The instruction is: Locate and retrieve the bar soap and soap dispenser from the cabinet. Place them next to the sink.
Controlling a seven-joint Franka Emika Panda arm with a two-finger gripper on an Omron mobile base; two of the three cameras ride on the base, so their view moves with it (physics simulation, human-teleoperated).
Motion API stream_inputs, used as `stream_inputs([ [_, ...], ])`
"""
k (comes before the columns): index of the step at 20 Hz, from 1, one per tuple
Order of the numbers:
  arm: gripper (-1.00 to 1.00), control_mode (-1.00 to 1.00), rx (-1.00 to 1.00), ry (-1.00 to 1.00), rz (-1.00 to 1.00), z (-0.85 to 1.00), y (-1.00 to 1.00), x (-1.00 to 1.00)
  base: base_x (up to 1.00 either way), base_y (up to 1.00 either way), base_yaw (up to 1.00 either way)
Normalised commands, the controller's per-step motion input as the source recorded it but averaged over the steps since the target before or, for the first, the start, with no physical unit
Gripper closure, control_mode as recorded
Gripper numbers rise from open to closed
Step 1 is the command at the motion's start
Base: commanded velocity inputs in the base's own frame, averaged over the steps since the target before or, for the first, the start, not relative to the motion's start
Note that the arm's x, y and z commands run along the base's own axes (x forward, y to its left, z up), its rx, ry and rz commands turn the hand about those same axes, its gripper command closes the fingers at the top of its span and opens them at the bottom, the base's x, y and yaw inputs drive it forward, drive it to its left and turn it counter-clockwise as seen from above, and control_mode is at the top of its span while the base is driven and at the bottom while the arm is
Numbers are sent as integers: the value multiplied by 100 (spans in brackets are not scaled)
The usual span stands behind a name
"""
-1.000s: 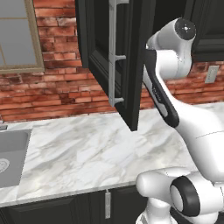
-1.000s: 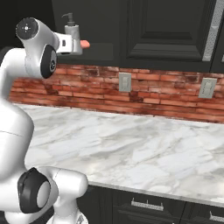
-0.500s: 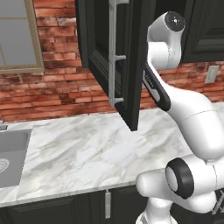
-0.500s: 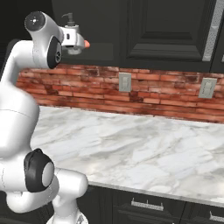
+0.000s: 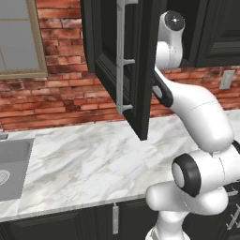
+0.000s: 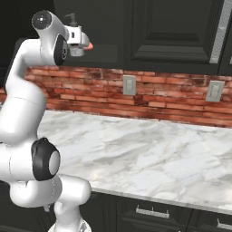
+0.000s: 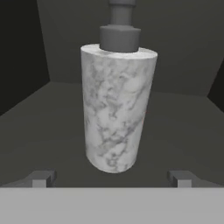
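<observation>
The soap dispenser [image 7: 117, 107] is seen upright on the cabinet shelf [image 7: 52, 127] in the hand view, straight ahead at 12 o'clock of the gripper [image 7: 112, 178], its dark pump top [image 7: 120, 30] cut off by the upper edge. The two fingertips [image 7: 40, 178] stand wide apart at 8 and 4 o'clock of the bottle, one on each side of its base, and nothing is held between them; whether they touch the bottle cannot quite be told, though a gap appears on both sides. In the right base view the bottle [image 6: 73, 28] is seen just past the arm's wrist, with the pink bar soap [image 6: 89, 45] at about 4 o'clock of it, partly hidden by the hand. In the left base view the cabinet [image 5: 187, 33] door [image 5: 117, 56] is swung open toward the camera, its long silver handle [image 5: 123, 56] upright, and the arm [image 5: 197, 112] is raised into the opening behind it. The sink [image 5: 11, 161] lies at 9 o'clock on the marble counter [image 5: 89, 159], well apart from the cabinet.
</observation>
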Motion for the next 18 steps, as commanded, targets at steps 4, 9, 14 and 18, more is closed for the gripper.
stream_inputs([
  [4, -100, -100, 0, 0, 0, 0, 11, 44, 0, 0, 0],
  [9, -100, -100, 0, 0, 2, 0, -1, 23, 0, 0, 0],
  [14, -100, -100, 0, 0, 2, 0, -3, 14, 0, 0, 0],
  [18, -100, -100, 0, 0, 0, -2, -5, 16, 0, 0, 0],
])
